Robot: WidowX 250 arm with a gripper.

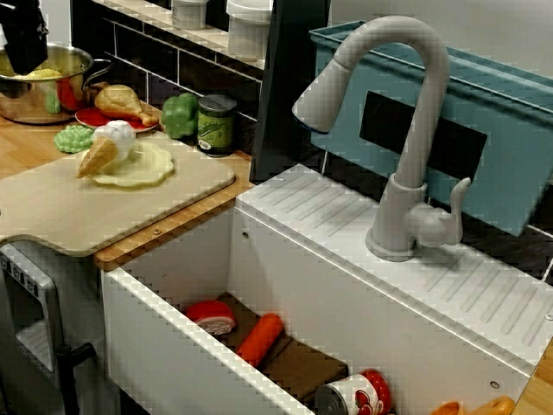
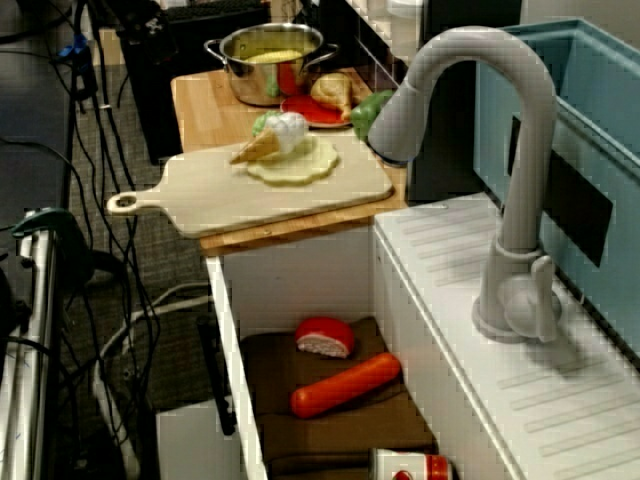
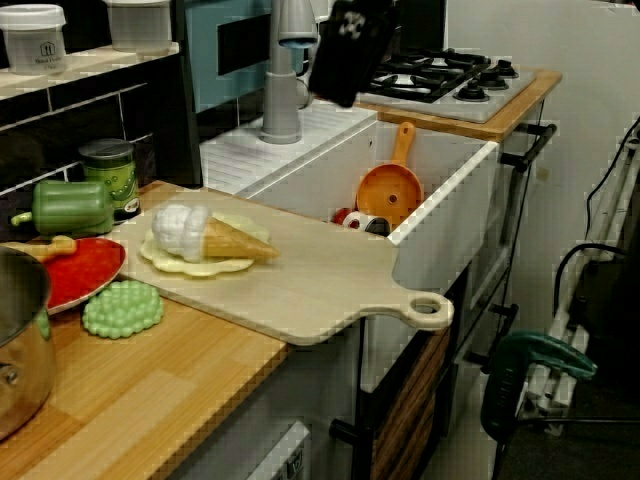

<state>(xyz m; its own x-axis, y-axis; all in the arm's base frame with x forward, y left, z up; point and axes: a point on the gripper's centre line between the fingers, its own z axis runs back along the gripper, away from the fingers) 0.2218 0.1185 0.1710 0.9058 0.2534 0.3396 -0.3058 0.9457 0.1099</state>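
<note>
Past the white sink [image 1: 173,337], the ice-cream cone [image 1: 108,149] lies on the cutting board [image 1: 69,207], well below the gripper [image 1: 24,52], jaw spread indiscernible.

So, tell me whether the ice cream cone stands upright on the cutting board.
No, the ice cream cone lies on its side atop a pale disc on the cutting board.

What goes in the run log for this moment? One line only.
gripper: up by pot, jaws unreadable | cutting board: ice cream cone on yellow disc | sink: orange sausage, can
</note>
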